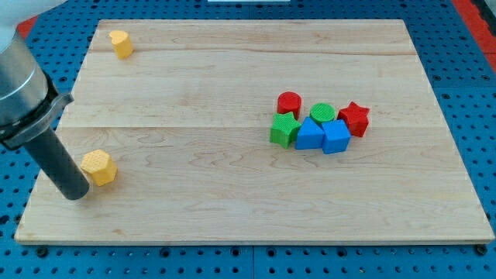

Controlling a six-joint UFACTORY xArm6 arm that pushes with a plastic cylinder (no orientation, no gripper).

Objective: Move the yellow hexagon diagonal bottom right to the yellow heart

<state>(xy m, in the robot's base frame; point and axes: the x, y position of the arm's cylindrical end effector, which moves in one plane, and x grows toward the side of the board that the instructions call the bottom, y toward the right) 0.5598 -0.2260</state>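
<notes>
Yellow hexagon (98, 167) sits near the board's lower left edge, at roughly eight o'clock from the centre of the wooden board (232, 194). Yellow heart (120, 43) lies well apart from it, up at about eleven o'clock near the top left corner.

My tip (77, 194) rests just beside the hexagon, at about seven o'clock of it, touching or nearly so; the contact itself cannot be confirmed from this angle. No jaws are fitted: the arm ends in a plain rod, so nothing opens, closes or is held, and the rod can only press against a block's side.

Assessment of the step in hand: the hexagon must travel toward twelve o'clock, finishing at about four or five o'clock of the heart. A push from the present lower-left side appears broadly suitable, since it drives the block up and slightly to the view's right. Recommended: keep the line of push through the block's middle, as an off-centre contact would likely spin it away or let it slip off the rod. Stop short of the heart to avoid nudging it.

Elsewhere, a cluster of red, green and blue blocks (319, 124) stands at three o'clock, well apart from the working path.
</notes>
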